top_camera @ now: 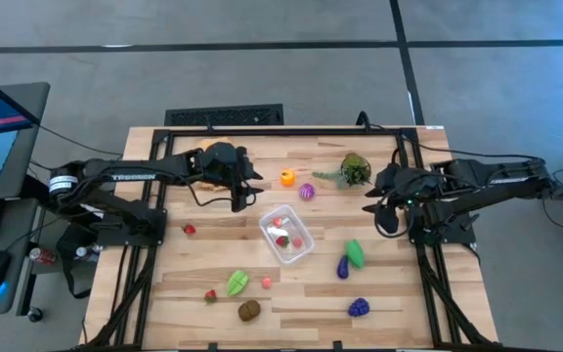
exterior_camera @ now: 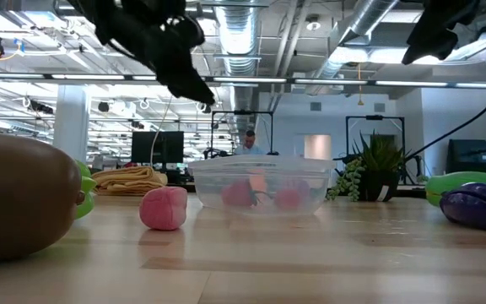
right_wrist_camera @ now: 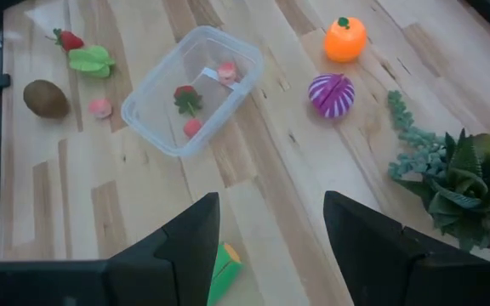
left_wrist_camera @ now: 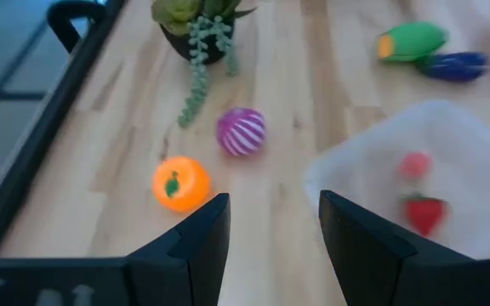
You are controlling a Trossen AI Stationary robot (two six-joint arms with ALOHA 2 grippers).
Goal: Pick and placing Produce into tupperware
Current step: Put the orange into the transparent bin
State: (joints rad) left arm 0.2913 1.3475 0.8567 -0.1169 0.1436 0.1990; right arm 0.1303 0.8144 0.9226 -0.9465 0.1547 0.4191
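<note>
The clear tupperware (top_camera: 286, 235) stands mid-table with three small red and pink pieces inside (right_wrist_camera: 187, 99). An orange toy (top_camera: 287, 177) and a purple striped piece (top_camera: 307, 192) lie just beyond it. Other produce is scattered nearer: a green piece (top_camera: 356, 253), a purple eggplant (top_camera: 343, 267), grapes (top_camera: 359, 307), a brown kiwi (top_camera: 249, 310), a green piece (top_camera: 238, 284), a pink piece (top_camera: 266, 282) and red pieces (top_camera: 210, 295) (top_camera: 190, 230). My left gripper (left_wrist_camera: 270, 204) hovers open, left of the orange toy, above the table. My right gripper (right_wrist_camera: 270, 208) hangs open to the right of the tupperware, holding nothing.
A small potted plant (top_camera: 352, 169) with a trailing sprig stands at the far right of the produce. A folded orange-yellow cloth (exterior_camera: 129, 179) lies at the far left under my left arm. Black frame rails (top_camera: 154, 196) run along the table's sides.
</note>
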